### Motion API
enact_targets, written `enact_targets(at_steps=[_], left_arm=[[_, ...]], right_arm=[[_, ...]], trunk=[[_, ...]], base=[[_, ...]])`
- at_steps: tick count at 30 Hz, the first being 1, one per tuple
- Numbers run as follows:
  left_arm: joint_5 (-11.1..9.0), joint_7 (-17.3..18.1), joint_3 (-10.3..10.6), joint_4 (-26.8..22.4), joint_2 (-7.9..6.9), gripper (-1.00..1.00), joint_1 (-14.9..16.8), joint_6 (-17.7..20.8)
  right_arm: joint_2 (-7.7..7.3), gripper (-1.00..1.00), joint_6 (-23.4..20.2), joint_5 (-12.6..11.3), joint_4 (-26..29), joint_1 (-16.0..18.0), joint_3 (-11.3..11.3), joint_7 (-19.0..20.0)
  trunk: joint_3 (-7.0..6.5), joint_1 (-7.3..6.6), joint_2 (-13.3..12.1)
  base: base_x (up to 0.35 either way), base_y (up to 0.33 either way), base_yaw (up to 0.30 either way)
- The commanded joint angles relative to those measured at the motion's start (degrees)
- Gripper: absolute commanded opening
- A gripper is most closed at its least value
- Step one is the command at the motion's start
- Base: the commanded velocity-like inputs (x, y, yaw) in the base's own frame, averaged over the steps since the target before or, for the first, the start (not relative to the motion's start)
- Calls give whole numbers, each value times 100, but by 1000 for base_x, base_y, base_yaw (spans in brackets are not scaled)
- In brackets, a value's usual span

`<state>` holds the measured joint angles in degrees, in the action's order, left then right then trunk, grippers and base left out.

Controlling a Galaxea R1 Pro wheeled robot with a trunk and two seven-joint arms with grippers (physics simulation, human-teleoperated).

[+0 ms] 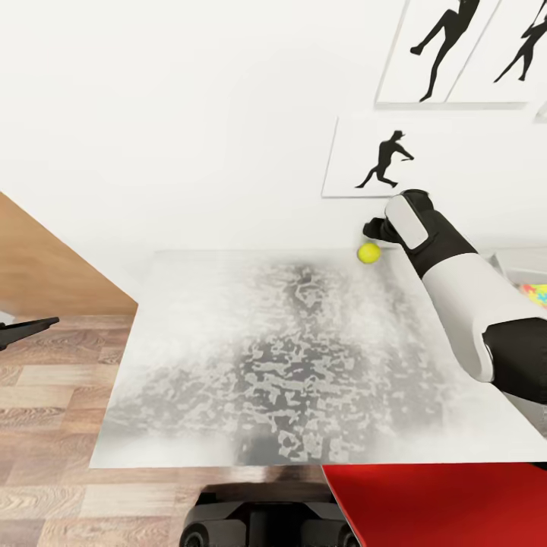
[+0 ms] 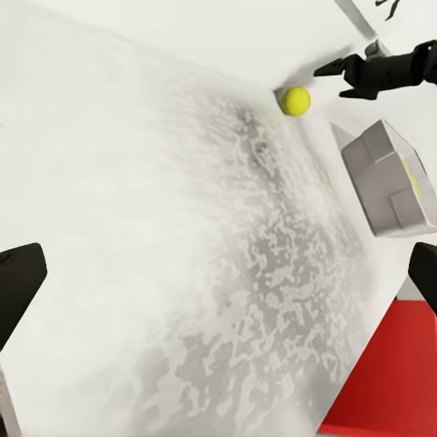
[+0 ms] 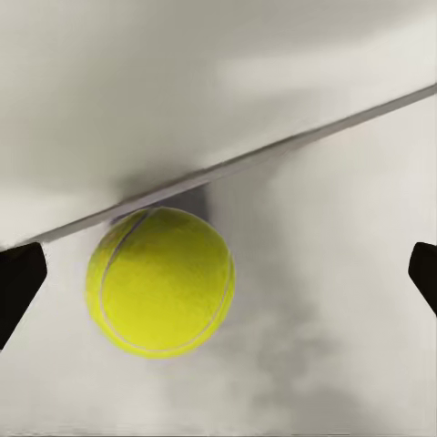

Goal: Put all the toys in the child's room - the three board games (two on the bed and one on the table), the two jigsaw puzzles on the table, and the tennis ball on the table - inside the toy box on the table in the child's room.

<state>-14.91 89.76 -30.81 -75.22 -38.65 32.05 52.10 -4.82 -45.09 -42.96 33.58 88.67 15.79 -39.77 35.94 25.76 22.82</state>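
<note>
The tennis ball (image 1: 369, 252) (image 2: 294, 100) (image 3: 160, 280), small and yellow-green, rests on the pale table (image 1: 228, 365) at its far edge, against the white wall. My right gripper (image 1: 377, 229) (image 2: 353, 76) (image 3: 218, 278) hangs open just above and behind the ball, its dark fingertips (image 3: 18, 284) spread wider than the ball and not touching it. The toy box (image 1: 501, 264) (image 2: 387, 173), a pale grey tray, sits on the table to the right, partly hidden by my right arm. A multicoloured jigsaw sheet (image 1: 536, 293) peeks out there. My left gripper (image 1: 26, 328) (image 2: 218, 278) is open and empty, off the table's left side.
Framed silhouette pictures (image 1: 380, 159) hang on the wall above the ball. A red flat surface (image 1: 441, 501) lies below the table's near right edge. Wood-plank floor (image 1: 53, 395) lies to the left, and the robot's dark base (image 1: 258, 524) is under the near edge.
</note>
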Motion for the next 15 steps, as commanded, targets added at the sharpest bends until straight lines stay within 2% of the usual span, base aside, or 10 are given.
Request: enact_targets(at_steps=[1,15], left_arm=[[5,24,2,-1,-2,100,3,60],[5,24,-4,-1,-2,100,3,60]], right_arm=[[20,100,-17,-54,7,8,48,-50],[77,100,-61,-48,20,10,39,276]], trunk=[[17,3,10],[149,3,10]], base=[[0,0,0],[0,0,0]])
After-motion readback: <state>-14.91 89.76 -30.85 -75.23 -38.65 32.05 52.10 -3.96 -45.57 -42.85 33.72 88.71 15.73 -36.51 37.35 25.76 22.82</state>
